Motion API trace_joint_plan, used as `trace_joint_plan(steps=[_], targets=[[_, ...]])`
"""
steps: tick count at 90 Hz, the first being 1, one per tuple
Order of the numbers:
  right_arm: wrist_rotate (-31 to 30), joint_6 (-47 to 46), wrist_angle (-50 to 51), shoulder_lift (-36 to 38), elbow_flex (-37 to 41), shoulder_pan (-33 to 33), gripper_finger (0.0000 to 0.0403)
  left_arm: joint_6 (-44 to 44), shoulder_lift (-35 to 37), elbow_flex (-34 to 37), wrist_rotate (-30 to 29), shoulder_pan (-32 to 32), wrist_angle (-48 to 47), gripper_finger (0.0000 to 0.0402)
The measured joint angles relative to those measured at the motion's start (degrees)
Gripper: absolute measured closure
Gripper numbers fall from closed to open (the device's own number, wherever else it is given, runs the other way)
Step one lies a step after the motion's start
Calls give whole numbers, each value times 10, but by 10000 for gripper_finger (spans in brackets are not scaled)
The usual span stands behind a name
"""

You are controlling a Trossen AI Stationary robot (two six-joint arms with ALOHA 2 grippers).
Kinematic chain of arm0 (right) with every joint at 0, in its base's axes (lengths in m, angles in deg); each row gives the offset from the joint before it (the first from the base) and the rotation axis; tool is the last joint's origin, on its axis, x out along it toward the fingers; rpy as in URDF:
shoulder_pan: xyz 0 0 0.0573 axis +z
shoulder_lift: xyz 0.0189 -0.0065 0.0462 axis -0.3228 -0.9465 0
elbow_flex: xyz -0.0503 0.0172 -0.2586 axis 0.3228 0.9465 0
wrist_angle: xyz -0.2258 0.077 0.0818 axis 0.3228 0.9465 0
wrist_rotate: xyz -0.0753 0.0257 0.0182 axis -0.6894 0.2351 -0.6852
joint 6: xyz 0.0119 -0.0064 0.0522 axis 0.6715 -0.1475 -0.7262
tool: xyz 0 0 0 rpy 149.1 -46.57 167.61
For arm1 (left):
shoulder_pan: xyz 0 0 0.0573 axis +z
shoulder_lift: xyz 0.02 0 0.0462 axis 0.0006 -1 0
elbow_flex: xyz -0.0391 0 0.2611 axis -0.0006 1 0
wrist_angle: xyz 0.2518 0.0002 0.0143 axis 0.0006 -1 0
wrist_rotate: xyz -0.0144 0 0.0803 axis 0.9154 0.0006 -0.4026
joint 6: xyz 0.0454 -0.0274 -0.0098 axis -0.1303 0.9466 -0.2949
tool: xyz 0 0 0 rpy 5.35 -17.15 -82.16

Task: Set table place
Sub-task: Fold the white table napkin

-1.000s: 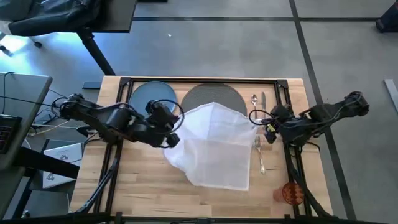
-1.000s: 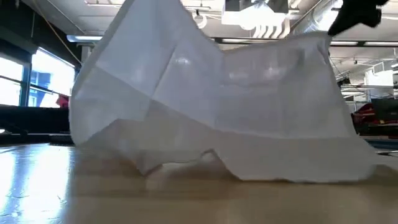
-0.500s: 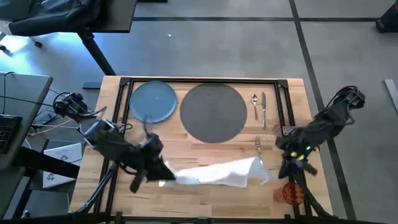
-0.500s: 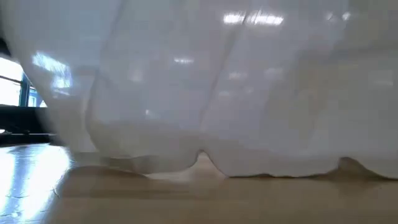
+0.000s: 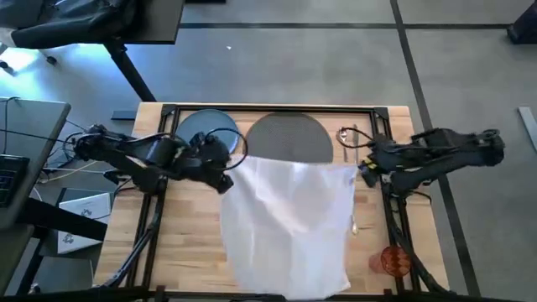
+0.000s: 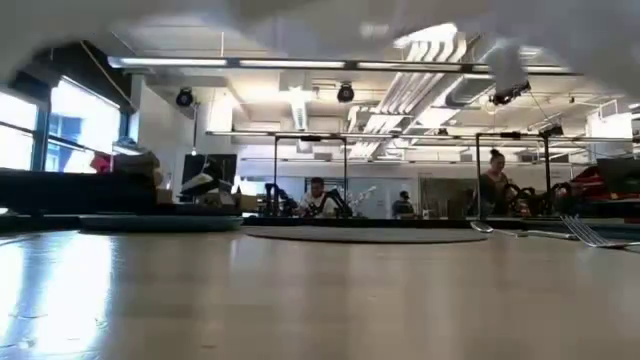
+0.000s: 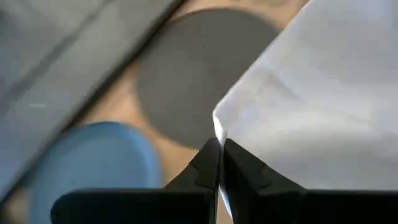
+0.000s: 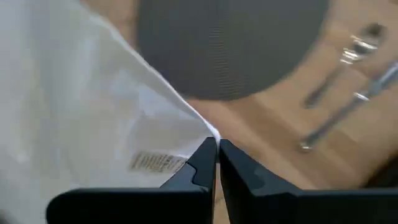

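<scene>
Your left gripper (image 5: 228, 172): fingers pinching one upper corner of large white cloth napkin (image 5: 289, 220). Your right gripper (image 5: 362, 170): pinching opposite corner. Napkin stretched between them above pale wood plank table (image 5: 185, 235), overlapping round dark grey woven mat (image 5: 285, 136); round blue plate (image 5: 197, 130) beside mat.

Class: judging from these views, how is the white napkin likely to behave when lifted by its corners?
Probably floppy: the napkin hangs between the left gripper and right gripper. Likely light, since pinched corners carry it. It may sag and drape over the mat.
</scene>
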Motion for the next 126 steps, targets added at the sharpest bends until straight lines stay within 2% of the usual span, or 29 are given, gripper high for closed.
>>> trace_joint_plan(steps=[15, 31, 45, 55, 62, 67, 73, 78, 83, 88, 91, 94, 98, 104, 108, 113, 121, 126], targets=[[-65, -16, -68, -10, 93, -70, 403, -72, 0, 101, -17, 61, 87, 402], [-67, 1, -114, -40, 138, -112, 403, -187, 0, 182, 39, 106, 229, 402], [-72, 11, -113, -67, 131, -128, 403, -310, 1, 197, 81, 158, 312, 402], [-78, 18, -116, -76, 110, -135, 403, -357, 3, 192, 153, 195, 329, 402], [-70, 54, -117, -79, 97, -136, 403, -357, 6, 179, 230, 207, 306, 402], [-40, 98, -117, -79, 89, -136, 403, -351, 11, 166, 296, 206, 278, 402], [30, 152, -117, -76, 80, -135, 403, -317, 22, 150, 406, 198, 255, 402], [134, 192, -116, -72, 74, -131, 403, -261, 33, 137, 538, 190, 249, 402], [289, 220, -133, -66, 71, -125, 403, -179, 45, 122, 682, 178, 259, 402], [480, 224, -160, -60, 71, -114, 403, -81, 56, 109, 803, 159, 290, 402], [572, 202, -181, -57, 71, -104, 403, -29, 65, 103, 843, 146, 320, 401], [631, 182, -201, -52, 70, -94, 403, 15, 73, 97, 860, 135, 353, 401], [651, 174, -212, -43, 65, -86, 403, 50, 84, 91, 863, 126, 403, 402], [584, 199, -211, -27, 54, -93, 403, 52, 99, 86, 815, 130, 471, 402], [498, 216, -204, -18, 48, -106, 403, 31, 109, 86, 747, 141, 479, 402], [370, 212, -186, -11, 46, -128, 403, 6, 115, 86, 634, 158, 451, 402], [152, 153, -138, -17, 47, -176, 403, -45, 109, 93, 455, 192, 361, 402], [60, 124, -111, -27, 55, -200, 403, -71, 99, 108, 355, 208, 316, 402]])
